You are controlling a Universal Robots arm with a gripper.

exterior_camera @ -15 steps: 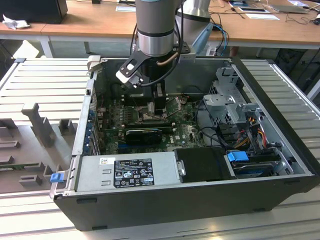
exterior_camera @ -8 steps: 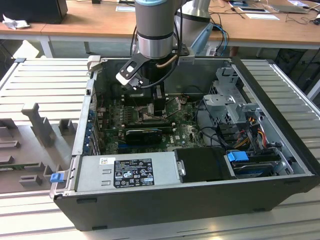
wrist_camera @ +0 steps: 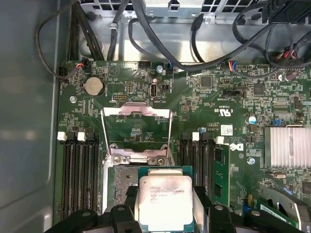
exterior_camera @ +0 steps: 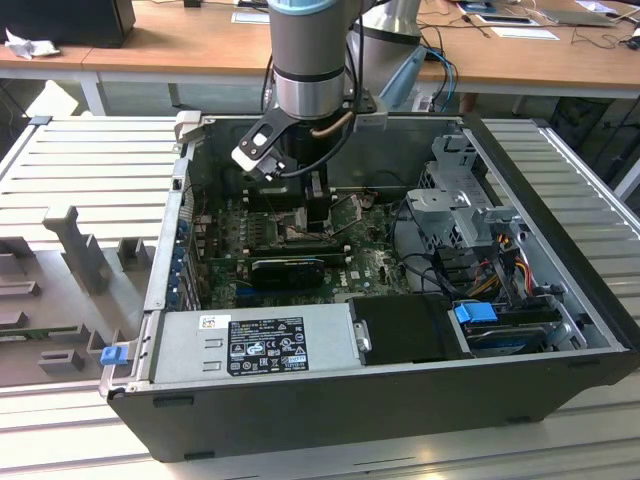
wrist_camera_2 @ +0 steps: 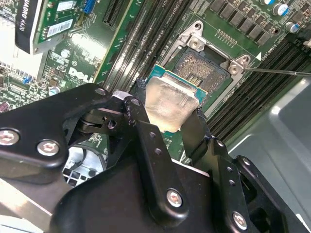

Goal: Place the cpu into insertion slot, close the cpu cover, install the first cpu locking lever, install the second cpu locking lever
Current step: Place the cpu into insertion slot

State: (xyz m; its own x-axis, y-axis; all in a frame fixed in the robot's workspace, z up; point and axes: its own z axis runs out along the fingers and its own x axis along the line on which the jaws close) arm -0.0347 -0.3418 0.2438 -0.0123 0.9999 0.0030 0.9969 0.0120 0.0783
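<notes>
Gripper (wrist_camera_2: 170,101) clamped on cpu (wrist_camera: 165,201) by two edges; chip hangs just above slot (wrist_camera_2: 204,65), partly over it, apparently not seated. Step 1 in hand: seating calls for chip level & square w/ slot. Beyond, cover (wrist_camera: 137,110) lies flipped open.

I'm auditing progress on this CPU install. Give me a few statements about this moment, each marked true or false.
1. The hand is clamped on the cpu. True.
2. The cpu cover is shut over the insertion slot. False: it is flipped open, away from the slot.
3. The cpu lies on the table outside the case. False: it is held at the slot, inside the case.
4. Part of the slot's contact field is uncovered in the second wrist view. True.
</notes>
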